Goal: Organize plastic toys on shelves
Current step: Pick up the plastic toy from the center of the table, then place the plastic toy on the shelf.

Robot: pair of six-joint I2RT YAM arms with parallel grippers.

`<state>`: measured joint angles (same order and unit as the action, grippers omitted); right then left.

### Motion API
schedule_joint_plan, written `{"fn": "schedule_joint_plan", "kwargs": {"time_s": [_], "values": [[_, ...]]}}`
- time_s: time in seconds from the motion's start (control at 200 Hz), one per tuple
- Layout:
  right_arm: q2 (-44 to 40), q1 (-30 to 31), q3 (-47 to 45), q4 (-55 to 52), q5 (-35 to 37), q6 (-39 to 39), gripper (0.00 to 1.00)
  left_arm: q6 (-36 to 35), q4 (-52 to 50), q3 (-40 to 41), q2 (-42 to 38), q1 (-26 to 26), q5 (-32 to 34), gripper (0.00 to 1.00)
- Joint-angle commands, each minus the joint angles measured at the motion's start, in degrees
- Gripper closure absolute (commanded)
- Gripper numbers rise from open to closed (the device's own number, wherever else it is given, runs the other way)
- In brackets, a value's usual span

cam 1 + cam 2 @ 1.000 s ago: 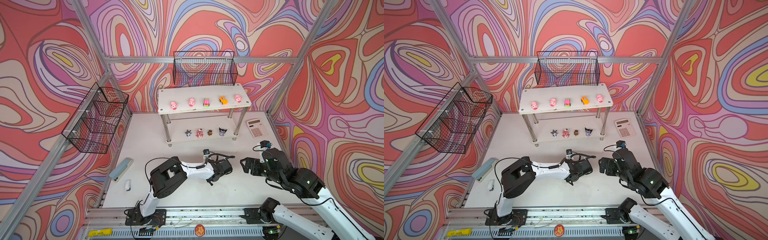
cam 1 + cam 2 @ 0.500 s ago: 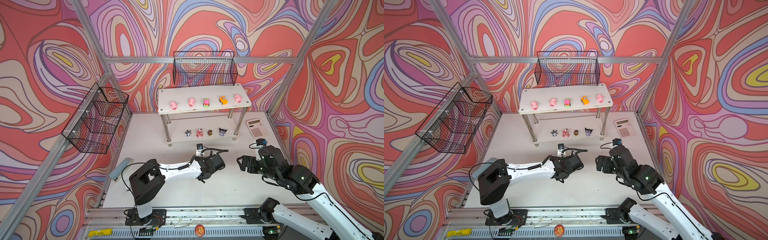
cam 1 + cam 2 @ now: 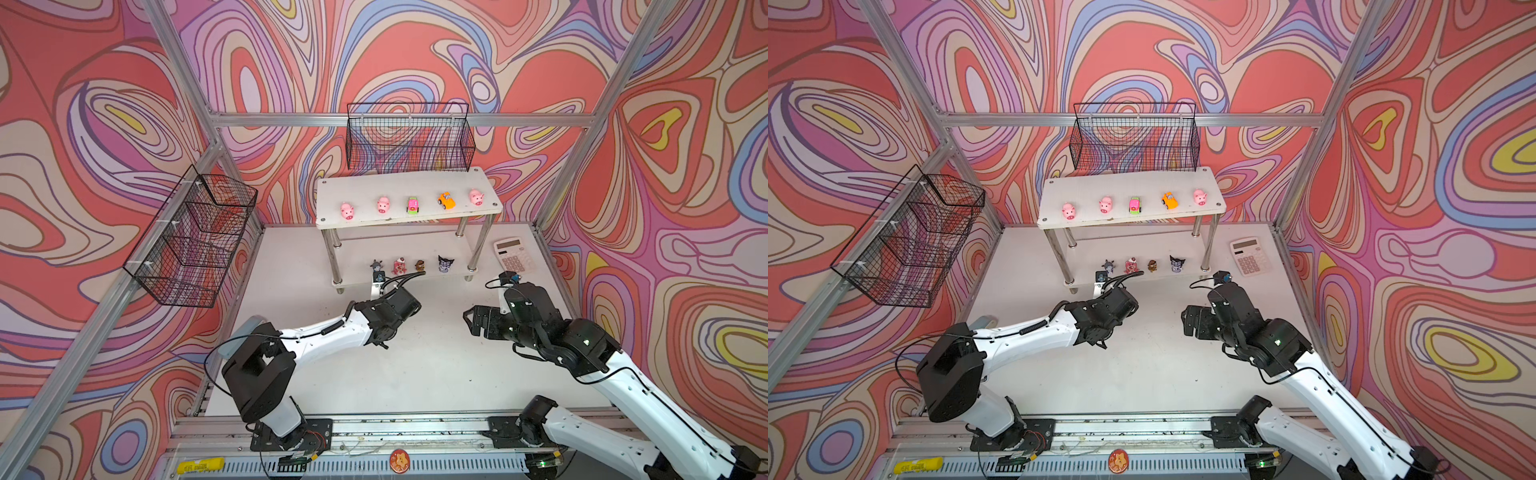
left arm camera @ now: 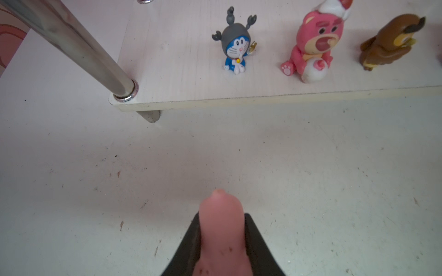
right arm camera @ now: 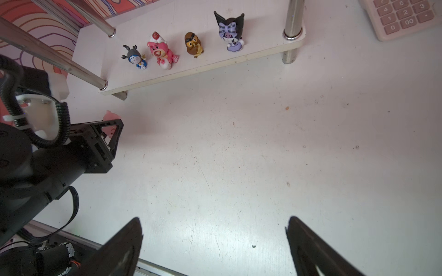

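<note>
Shelves (image 3: pixel 415 185), upper centre: nine toys (image 3: pixel 383 205) shelved; left end of lower board (image 4: pixel 181 78) bare.
Left gripper (image 5: pixel 114 126), left of frame: has swung from mid-table to just before that corner, clenched.
Right gripper (image 5: pixel 212 227), bottom: splayed, empty.
Pink toy (image 4: pixel 221 239), bottom centre: clamped in the left jaws; placement likely next.

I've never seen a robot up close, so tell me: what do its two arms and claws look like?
The left arm and right arm have white links joined by chunky black joints, with black cables looping alongside. The left gripper and right gripper are black, each with two wedge-shaped fingers.
</note>
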<state>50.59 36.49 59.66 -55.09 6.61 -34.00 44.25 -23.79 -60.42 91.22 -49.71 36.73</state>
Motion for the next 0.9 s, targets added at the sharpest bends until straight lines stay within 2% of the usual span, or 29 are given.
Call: {"fn": "schedule_joint_plan", "kwargs": {"time_s": [0.0, 0.436, 0.896], "values": [[1.48, 0.04, 1.56, 2.23, -0.72, 1.03, 0.02, -6.7, 5.0, 1.31, -1.24, 2.92, -2.97, 0.7], [5.92, -0.01, 2.09, 5.38, -1.14, 2.46, 0.02, -13.78, 8.32, -1.85, 3.75, 12.87, -9.12, 0.7], [6.13, -0.02, 1.12, 6.66, -1.05, 3.7, 0.02, -16.17, 12.39, -6.18, 9.08, 17.56, -11.18, 0.7]]}}
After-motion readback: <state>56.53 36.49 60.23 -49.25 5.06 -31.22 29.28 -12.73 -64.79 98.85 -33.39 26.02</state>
